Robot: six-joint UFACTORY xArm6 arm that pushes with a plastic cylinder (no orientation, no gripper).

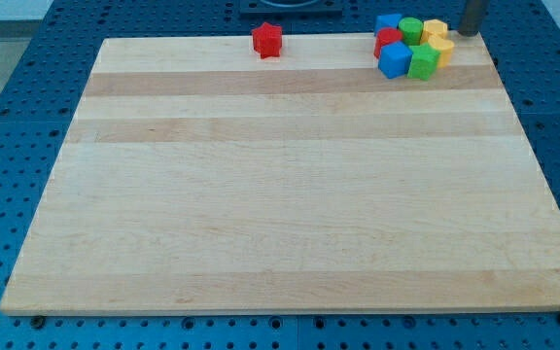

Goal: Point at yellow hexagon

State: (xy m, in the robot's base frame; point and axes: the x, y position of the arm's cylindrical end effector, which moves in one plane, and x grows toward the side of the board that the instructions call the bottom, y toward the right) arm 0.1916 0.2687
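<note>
A tight cluster of blocks sits at the board's top right corner. Two yellow blocks are on its right side: one at the back (436, 28) and one just in front of it (441, 49). The back one is the hexagon. My tip (469, 34) is the lower end of the dark rod at the view's top right. It stands just right of the back yellow block, close to it, and I cannot tell if they touch.
The cluster also holds a blue block (388, 22), a green cylinder (411, 28), a red block (388, 41), a blue cube (395, 60) and a green block (423, 62). A red star (267, 40) sits alone at the top edge of the wooden board (290, 194).
</note>
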